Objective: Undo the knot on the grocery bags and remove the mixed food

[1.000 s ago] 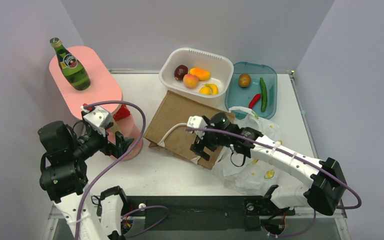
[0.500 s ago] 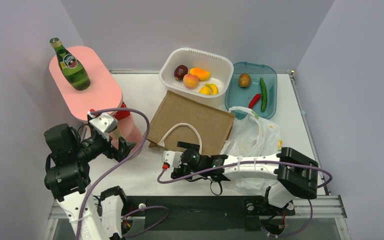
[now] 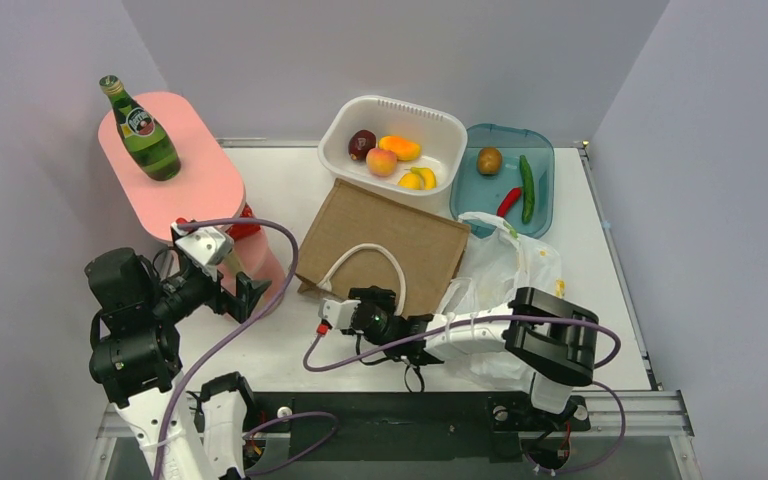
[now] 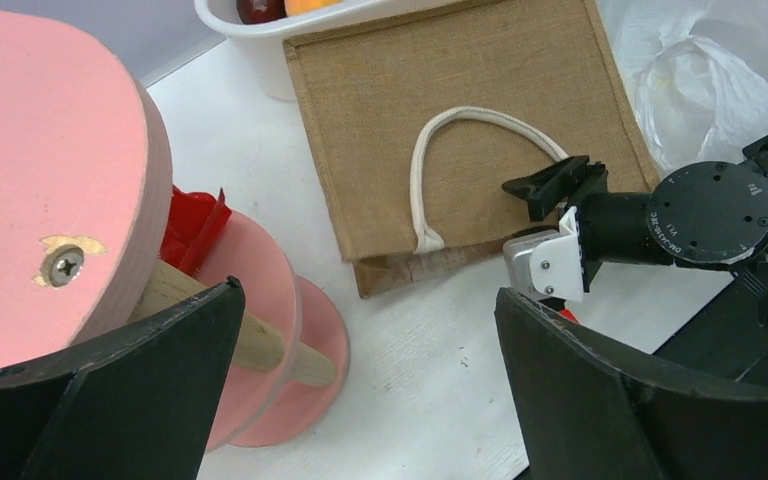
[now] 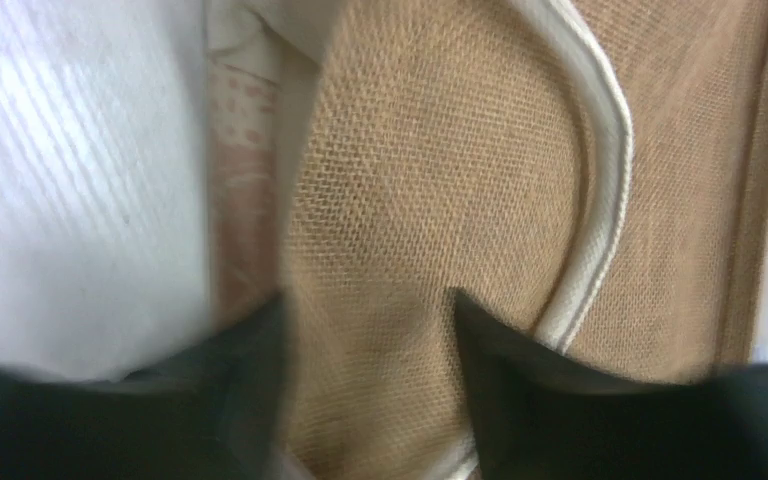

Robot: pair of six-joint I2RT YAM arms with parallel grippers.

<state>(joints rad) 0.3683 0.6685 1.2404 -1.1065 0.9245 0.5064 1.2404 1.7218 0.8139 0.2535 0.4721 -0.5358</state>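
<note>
Both empty: left pincer (image 4: 365, 330) spread wide beside pink stand (image 4: 50, 180), right pincer (image 5: 365, 340) seemingly parted, blurry, over brown bag (image 3: 390, 245); grocery bags (image 3: 510, 270) slumped on worktop (image 3: 280, 190) just right of that bag.

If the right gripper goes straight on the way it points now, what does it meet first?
Probably the brown woven bag, close beside its white handle; how far the right gripper is from it is unclear.
</note>
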